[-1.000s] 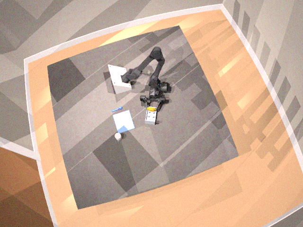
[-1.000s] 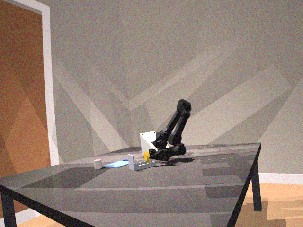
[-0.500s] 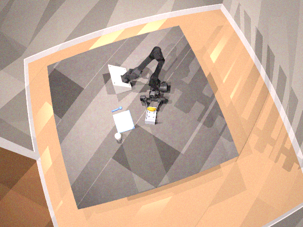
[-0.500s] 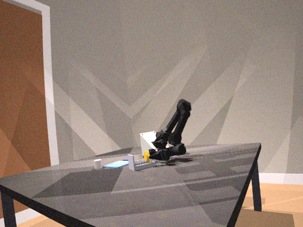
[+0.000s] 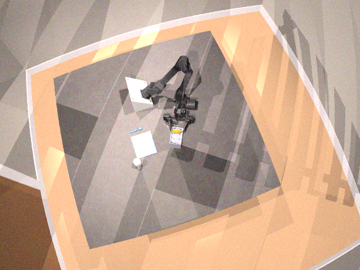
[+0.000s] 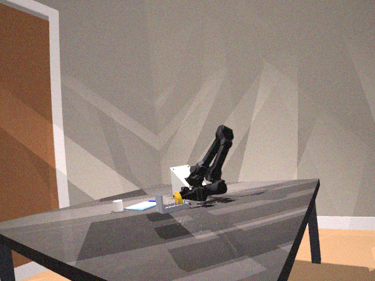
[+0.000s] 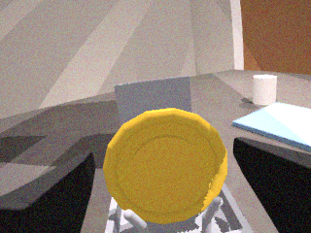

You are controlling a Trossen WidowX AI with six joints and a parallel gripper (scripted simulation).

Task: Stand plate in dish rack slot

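The yellow plate [image 5: 176, 131] [image 6: 177, 198] [image 7: 165, 175] stands upright, face toward the wrist camera, at the arm-side end of the grey dish rack [image 5: 175, 145] [image 6: 159, 204] [image 7: 155, 100]. In the wrist view two pale rack pegs show in front of its lower edge, one at each side. Its bottom edge in the slot and any pegs behind it are hidden. My gripper [image 7: 165, 152] is open, with a black finger on each side of the plate and a visible gap between each finger and the rim. The rack's tall end wall rises beyond the plate.
A flat pale-blue board [image 5: 144, 144] [image 6: 140, 206] [image 7: 287, 121] lies beside the rack, with a white cup [image 5: 137, 162] [image 6: 117, 205] [image 7: 264, 90] near its far corner. A blue utensil [image 5: 135, 130] lies by the board. A white slanted block [image 5: 135, 89] [image 6: 180, 175] stands near the arm.
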